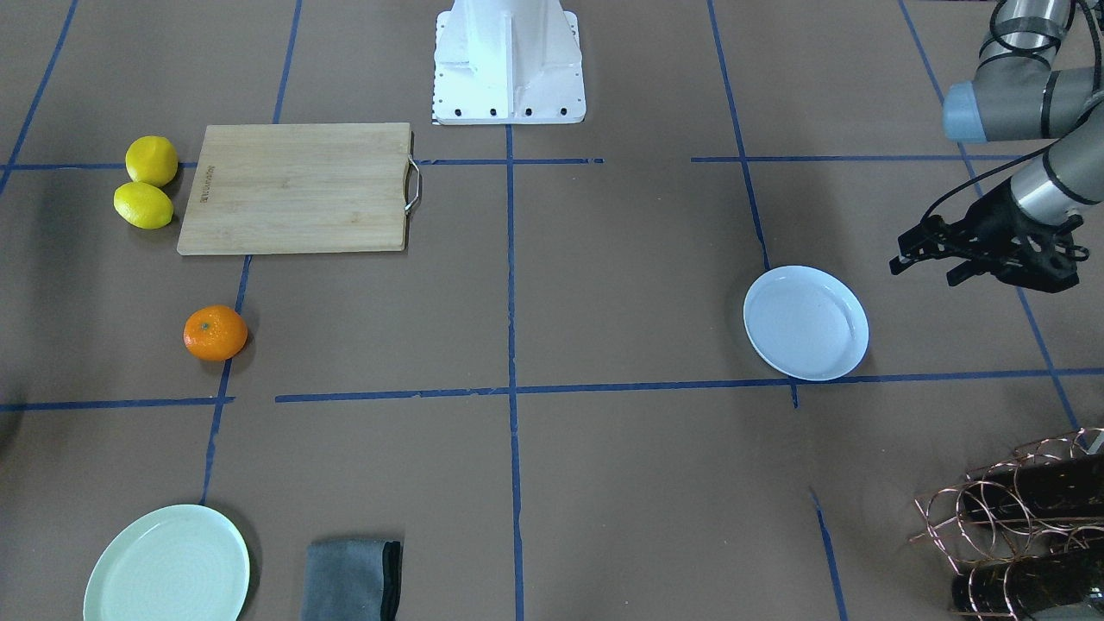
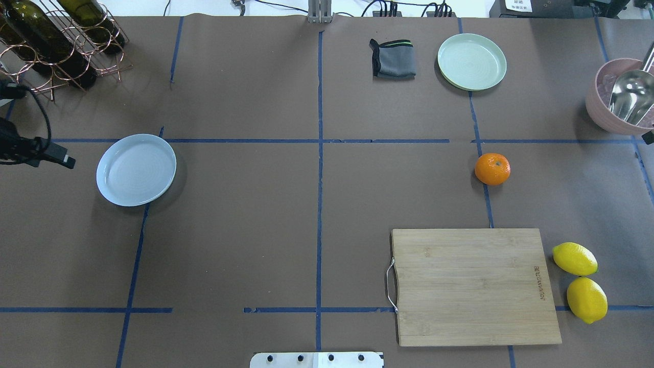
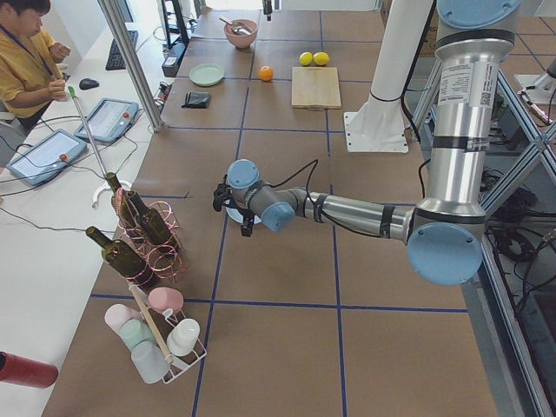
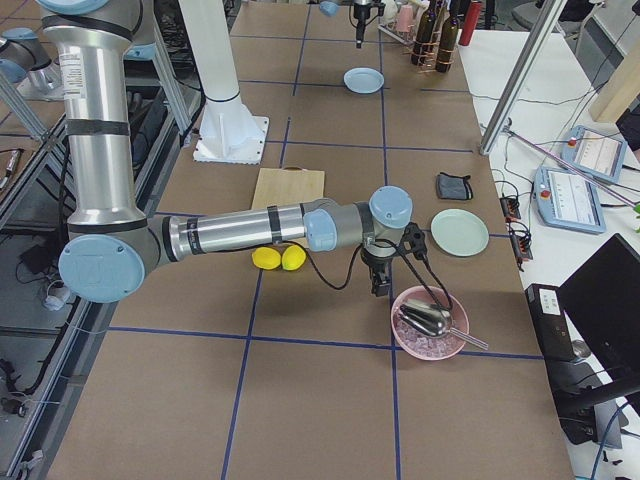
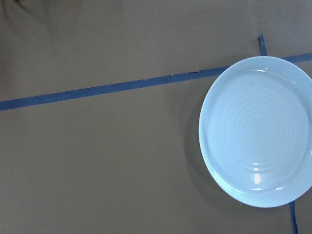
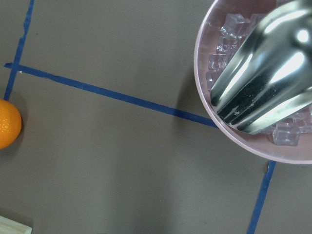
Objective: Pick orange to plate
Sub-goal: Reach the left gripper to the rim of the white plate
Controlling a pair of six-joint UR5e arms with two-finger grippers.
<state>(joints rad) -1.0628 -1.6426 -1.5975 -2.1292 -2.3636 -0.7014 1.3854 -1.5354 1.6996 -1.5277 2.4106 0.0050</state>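
Observation:
The orange (image 2: 492, 168) rests alone on the brown table on my right side, also visible in the front view (image 1: 215, 333) and at the left edge of the right wrist view (image 6: 7, 124). The bluish-white plate (image 2: 136, 169) lies empty on my left side, filling the right of the left wrist view (image 5: 258, 131). My left gripper (image 1: 923, 271) hovers just beside the plate's outer edge, fingers apart, holding nothing. My right gripper (image 4: 380, 288) hangs between the orange and a pink bowl; it is open and empty.
A pink bowl (image 2: 618, 102) of ice with a metal scoop sits far right. A wooden cutting board (image 2: 472, 286) and two lemons (image 2: 575, 259) lie near the orange. A mint-green plate (image 2: 471, 61), grey cloth (image 2: 393, 59) and wine rack (image 2: 56, 41) line the far edge.

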